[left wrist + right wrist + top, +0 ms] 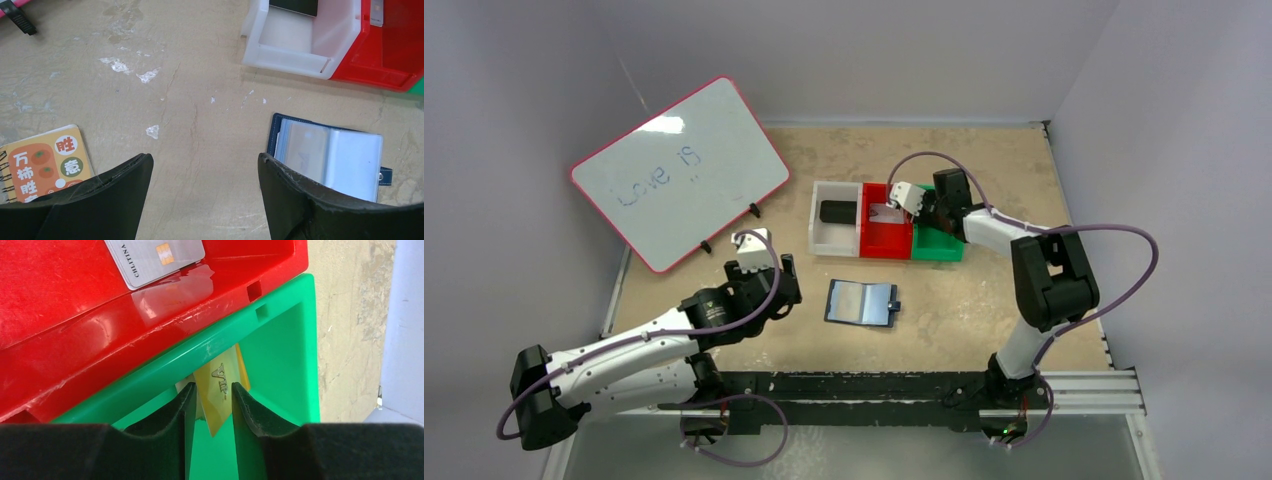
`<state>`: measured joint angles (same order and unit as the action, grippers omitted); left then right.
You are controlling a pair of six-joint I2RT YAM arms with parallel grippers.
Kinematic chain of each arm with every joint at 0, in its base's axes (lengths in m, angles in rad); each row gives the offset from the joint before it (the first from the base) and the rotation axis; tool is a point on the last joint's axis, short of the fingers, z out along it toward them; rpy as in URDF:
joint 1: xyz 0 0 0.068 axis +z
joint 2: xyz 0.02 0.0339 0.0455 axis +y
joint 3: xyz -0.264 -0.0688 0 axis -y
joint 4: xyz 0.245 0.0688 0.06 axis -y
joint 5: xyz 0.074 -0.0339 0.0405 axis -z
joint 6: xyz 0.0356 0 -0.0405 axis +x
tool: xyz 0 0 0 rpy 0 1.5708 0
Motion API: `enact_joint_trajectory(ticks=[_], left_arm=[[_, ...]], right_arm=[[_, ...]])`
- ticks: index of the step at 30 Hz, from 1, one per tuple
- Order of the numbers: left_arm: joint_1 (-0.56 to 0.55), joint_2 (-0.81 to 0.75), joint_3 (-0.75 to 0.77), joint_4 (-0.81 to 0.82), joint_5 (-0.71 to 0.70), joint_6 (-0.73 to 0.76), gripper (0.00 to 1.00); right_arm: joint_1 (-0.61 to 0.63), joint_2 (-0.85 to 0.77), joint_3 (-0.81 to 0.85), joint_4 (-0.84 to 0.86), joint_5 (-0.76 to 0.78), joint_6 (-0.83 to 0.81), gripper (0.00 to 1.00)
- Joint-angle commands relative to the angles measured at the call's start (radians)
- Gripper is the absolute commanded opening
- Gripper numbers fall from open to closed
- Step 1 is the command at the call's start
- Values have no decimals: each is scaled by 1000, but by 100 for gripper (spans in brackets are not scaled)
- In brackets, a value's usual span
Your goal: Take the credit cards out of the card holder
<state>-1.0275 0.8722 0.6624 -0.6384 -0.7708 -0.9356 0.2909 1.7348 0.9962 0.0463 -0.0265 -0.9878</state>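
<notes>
Your right gripper (pixel 212 402) is partly open at a gold card (pixel 220 382) marked VIP, which leans inside the green bin (pixel 285 330). A grey card (pixel 155 257) lies in the red bin (pixel 65 315) beside it, and a dark card (pixel 836 211) in the white bin (pixel 290 52). The wallet (pixel 330 155) lies open on the table (pixel 200 90), near the bins. Your left gripper (pixel 204 165) hangs spread wide between the wallet and an orange pad (pixel 45 165).
</notes>
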Motion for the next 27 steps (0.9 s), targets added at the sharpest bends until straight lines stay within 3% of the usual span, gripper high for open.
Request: enact_joint_trajectory(ticks=[1, 12, 17, 21, 23, 27], left_arm=[[8, 5, 2, 11, -14, -3, 77], [9, 25, 12, 15, -8, 11, 77], [10, 39, 19, 17, -10, 14, 77], [9, 50, 21, 24, -10, 14, 77], [10, 56, 23, 26, -9, 15, 77], [10, 67, 28, 33, -7, 21, 76]], right_arm=[[-10, -46, 27, -2, -37, 51, 36], [-14, -159, -16, 85, -21, 247, 42], [-15, -220, 30, 91, 68, 720, 41], [-15, -247, 50, -63, 151, 1164, 25], [-15, -263, 29, -106, 103, 1267, 13], [-15, -316, -90, -40, 47, 1400, 12]])
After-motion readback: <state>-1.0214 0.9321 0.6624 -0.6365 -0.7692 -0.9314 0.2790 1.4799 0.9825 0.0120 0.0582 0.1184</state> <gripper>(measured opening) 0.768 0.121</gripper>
